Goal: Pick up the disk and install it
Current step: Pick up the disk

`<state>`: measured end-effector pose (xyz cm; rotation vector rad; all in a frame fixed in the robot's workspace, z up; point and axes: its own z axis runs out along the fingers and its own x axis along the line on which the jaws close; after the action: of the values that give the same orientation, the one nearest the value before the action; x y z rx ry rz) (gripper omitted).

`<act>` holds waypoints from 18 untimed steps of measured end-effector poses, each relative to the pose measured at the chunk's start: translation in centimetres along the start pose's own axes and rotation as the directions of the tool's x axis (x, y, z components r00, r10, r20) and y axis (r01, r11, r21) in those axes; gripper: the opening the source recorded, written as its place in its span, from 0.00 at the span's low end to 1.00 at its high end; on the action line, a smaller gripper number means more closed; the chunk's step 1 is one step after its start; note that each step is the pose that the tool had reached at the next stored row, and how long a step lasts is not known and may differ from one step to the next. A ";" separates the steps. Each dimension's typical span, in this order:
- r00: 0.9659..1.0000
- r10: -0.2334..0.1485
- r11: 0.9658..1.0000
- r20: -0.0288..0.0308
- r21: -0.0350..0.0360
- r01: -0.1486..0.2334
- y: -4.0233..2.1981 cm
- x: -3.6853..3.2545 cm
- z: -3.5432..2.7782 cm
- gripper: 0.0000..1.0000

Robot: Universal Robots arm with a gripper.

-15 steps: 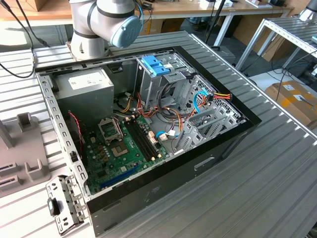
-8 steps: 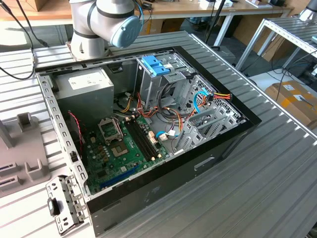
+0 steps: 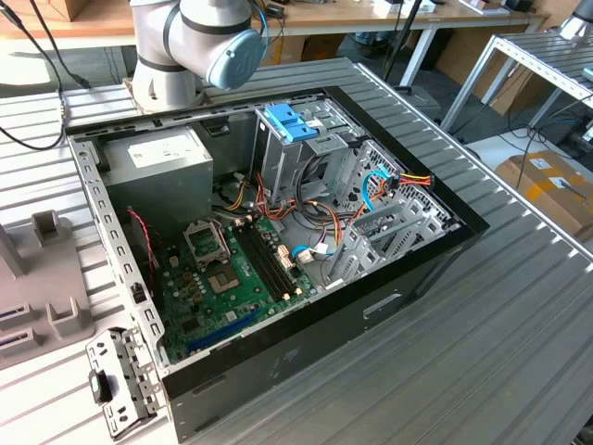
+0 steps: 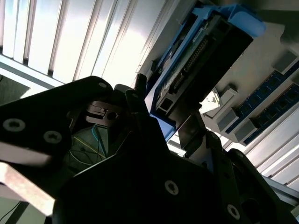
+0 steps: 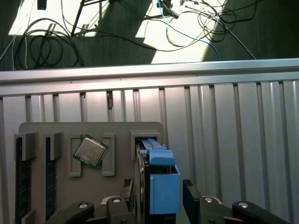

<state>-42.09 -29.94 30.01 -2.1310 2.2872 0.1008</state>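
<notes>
The disk (image 5: 161, 186) is a dark drive with bright blue rails and a blue end tab. It stands on edge at a slot of the grey parts holder (image 5: 93, 130) on the ribbed table. My gripper (image 5: 159, 189) straddles it, with one black finger beside each flat side. In the second wrist view the disk (image 4: 201, 60) runs away from the gripper (image 4: 163, 107), between the two open fingers (image 4: 138, 88). Its far end still sits in the slot.
A processor chip (image 5: 91, 150) and memory sticks (image 5: 18, 177) lie in the same holder. Cables lie on the floor past the table edge (image 5: 149, 74). The open computer case (image 3: 278, 232) holds a drive cage with a paler blue bracket (image 3: 289, 120), a grey power supply (image 3: 157, 162) and the motherboard (image 3: 232, 278).
</notes>
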 end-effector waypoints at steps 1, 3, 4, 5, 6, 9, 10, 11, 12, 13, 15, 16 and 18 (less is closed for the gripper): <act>1.000 0.000 1.000 0.000 0.000 0.000 0.00 0.00 0.00 0.54; 1.000 0.000 1.000 0.000 0.000 0.000 0.00 0.00 0.00 0.54; 1.000 0.000 1.000 -0.001 -0.004 0.000 0.00 -0.01 0.04 0.54; 1.000 0.001 1.000 -0.005 -0.021 -0.002 0.00 -0.01 0.07 0.54; 1.000 0.002 1.000 -0.007 -0.028 -0.002 0.00 0.00 0.10 0.54; 1.000 0.002 1.000 -0.008 -0.029 -0.002 0.00 0.01 0.08 0.54; 1.000 0.002 1.000 -0.008 -0.029 -0.002 0.00 0.01 0.09 0.54; 1.000 0.002 1.000 -0.008 -0.028 -0.002 -0.01 0.01 0.12 0.54; 1.000 0.002 1.000 -0.008 -0.028 -0.002 -0.02 0.01 0.17 0.54; 1.000 0.002 1.000 -0.008 -0.029 -0.002 -0.05 0.01 0.30 0.54; 1.000 0.002 1.000 -0.008 -0.029 -0.002 -0.19 0.01 0.49 0.54; 1.000 0.002 1.000 -0.008 -0.028 -0.002 -0.22 0.01 0.60 0.54; 1.000 -0.005 1.000 -0.008 -0.029 0.004 -0.24 0.03 0.83 0.54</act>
<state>-41.88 -29.93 29.17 -2.1541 2.2994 0.1259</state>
